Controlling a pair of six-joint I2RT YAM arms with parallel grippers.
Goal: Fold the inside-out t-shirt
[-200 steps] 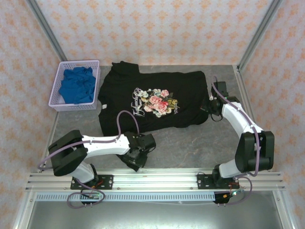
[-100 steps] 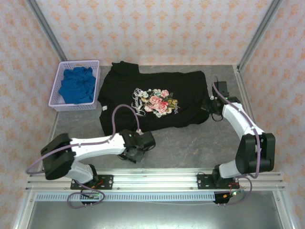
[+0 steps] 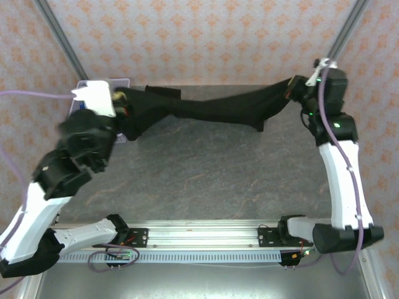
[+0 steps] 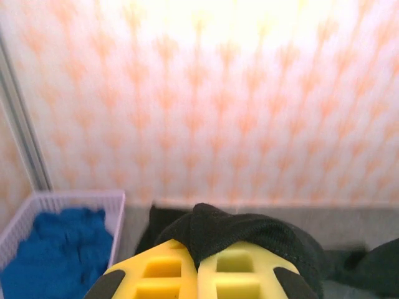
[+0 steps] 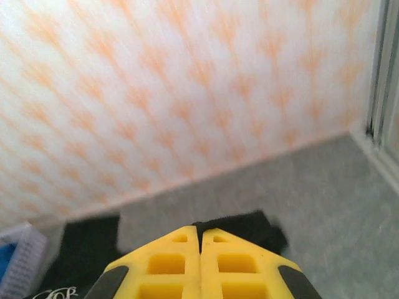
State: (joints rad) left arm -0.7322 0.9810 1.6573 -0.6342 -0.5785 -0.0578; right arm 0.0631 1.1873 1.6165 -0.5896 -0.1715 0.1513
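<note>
Grey bench [image 3: 206, 174]. T-shirt [image 3: 212, 109] hung above its far side, stretched as a sagging band between both raised arms. Basket [image 4: 68, 197] sat far-left, blue cloth [image 4: 50, 249] inside. Left pincer [image 4: 197, 258] pressed together, pinching t-shirt fabric; right pincer [image 5: 199, 237] likewise, clamping the other end.

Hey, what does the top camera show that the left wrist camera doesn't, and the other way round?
Top camera adds: the black t-shirt lifted above the table and strung between the left gripper and the right gripper. Left wrist adds: a close look at its yellow fingers shut on a bunch of shirt fabric, and the blue cloth inside the basket. Shared: the shirt, the grey table, the patterned wall.
</note>
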